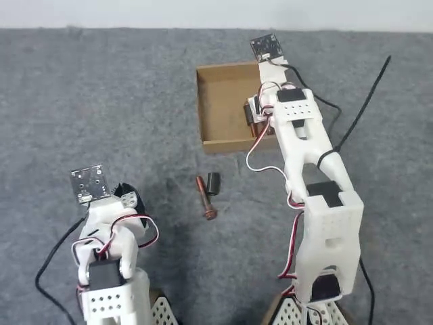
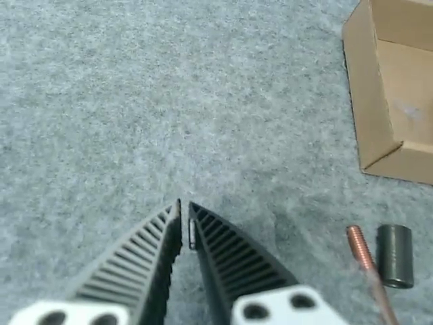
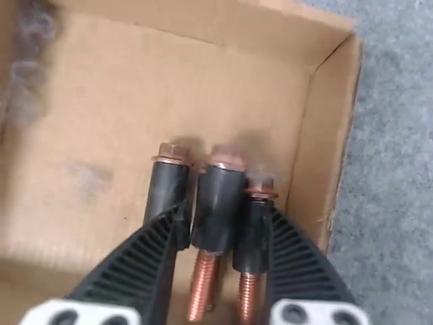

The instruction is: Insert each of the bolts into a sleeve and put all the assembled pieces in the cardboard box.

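A loose copper bolt [image 1: 205, 198] and a black sleeve [image 1: 214, 183] lie side by side on the grey carpet, in front of the cardboard box [image 1: 222, 101]. Both appear in the left wrist view, bolt [image 2: 362, 254] beside sleeve [image 2: 394, 255], well off to the side of my left gripper [image 2: 184, 208], which is shut and empty. Low inside the box [image 3: 323, 128], my right gripper [image 3: 226, 211] is open. Four assembled pieces lie in the box: the middle one [image 3: 218, 200], one mostly hidden under it and another [image 3: 254, 218] sit between the fingers, and the fourth [image 3: 169, 181] is beside one finger.
The left arm [image 1: 111, 230] sits folded back at the table's near left. The right arm [image 1: 304, 135] stretches over the box's near right corner, with its cables trailing alongside. Grey carpet [image 1: 101, 101] covers the table.
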Action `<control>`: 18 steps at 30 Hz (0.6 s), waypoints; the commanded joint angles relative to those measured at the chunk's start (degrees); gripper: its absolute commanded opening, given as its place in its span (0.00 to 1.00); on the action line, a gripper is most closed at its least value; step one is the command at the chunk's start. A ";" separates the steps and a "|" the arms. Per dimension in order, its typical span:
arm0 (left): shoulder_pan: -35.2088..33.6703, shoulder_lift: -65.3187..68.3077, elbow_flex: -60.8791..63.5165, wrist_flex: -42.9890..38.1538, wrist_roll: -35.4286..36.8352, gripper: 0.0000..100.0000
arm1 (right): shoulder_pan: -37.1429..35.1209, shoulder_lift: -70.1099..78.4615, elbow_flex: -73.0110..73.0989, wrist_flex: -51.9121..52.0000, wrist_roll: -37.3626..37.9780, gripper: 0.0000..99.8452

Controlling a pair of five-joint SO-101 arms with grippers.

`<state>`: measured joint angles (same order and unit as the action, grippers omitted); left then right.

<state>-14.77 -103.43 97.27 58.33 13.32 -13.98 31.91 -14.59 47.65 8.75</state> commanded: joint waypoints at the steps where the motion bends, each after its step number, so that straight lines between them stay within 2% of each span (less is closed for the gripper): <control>1: -0.18 -0.79 -0.75 -1.05 -0.97 0.01 | 0.04 -5.93 -3.25 0.48 0.26 0.12; 4: -0.18 -0.79 -0.75 -1.05 -0.97 0.01 | -0.04 -10.68 -3.08 3.03 0.18 0.07; 8: -0.18 -0.79 -0.75 -1.05 -0.97 0.01 | -1.27 -17.27 -2.99 11.47 0.00 0.01; 14: -0.26 -0.79 -0.75 -1.05 -0.97 0.01 | -2.59 -24.48 -2.99 26.51 -7.56 0.01; 18: -0.26 -0.79 -0.75 -0.97 -0.97 0.01 | -3.82 -28.35 -2.99 36.00 -9.76 0.01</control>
<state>-14.77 -103.43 97.27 58.33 13.32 -16.62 9.93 -14.59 77.27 0.75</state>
